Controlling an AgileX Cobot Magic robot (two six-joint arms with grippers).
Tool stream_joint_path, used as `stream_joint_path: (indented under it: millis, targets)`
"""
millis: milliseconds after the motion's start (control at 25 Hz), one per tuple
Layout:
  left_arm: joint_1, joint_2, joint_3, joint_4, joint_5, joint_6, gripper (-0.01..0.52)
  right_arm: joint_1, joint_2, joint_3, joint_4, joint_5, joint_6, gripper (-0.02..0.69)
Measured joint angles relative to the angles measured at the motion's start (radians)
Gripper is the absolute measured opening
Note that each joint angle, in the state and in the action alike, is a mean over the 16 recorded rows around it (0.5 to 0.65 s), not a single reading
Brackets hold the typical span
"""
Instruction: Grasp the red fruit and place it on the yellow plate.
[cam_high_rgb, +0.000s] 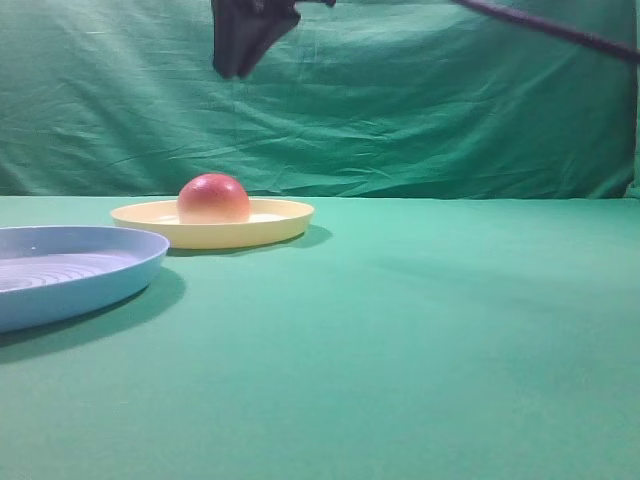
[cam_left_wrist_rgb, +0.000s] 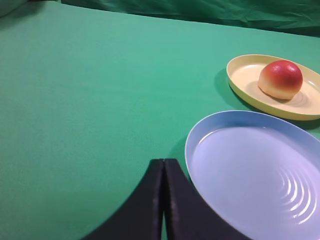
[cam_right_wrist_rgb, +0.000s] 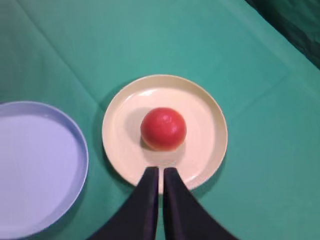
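The red fruit (cam_right_wrist_rgb: 163, 128) sits flat side down near the middle of the yellow plate (cam_right_wrist_rgb: 207, 112), free of any grip. It looks smooth and glossy, likely light and firm, so I'd guess it could slip; its rounded flanks, low down near the pale base, seem the safest place to pinch. The right claw (cam_right_wrist_rgb: 161, 172) hangs high above the plate, fingers pressed together, holding nothing. The left claw (cam_left_wrist_rgb: 164, 167) is also pressed together, by the near-left blue plate (cam_left_wrist_rgb: 200, 135) on the green surface (cam_high_rgb: 450, 330).
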Motion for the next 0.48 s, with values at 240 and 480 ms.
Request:
stream_joint_path:
  millis: [240, 480]
  targets:
    - [0.0, 0.0, 0.0, 0.0, 0.0, 0.0, 0.0, 0.0, -0.141, -0.001, -0.091, 0.165, 0.082, 0.0]
    - [0.0, 0.0, 0.0, 0.0, 0.0, 0.0, 0.0, 0.0, -0.299, -0.003, -0.224, 0.272, 0.186, 0.0]
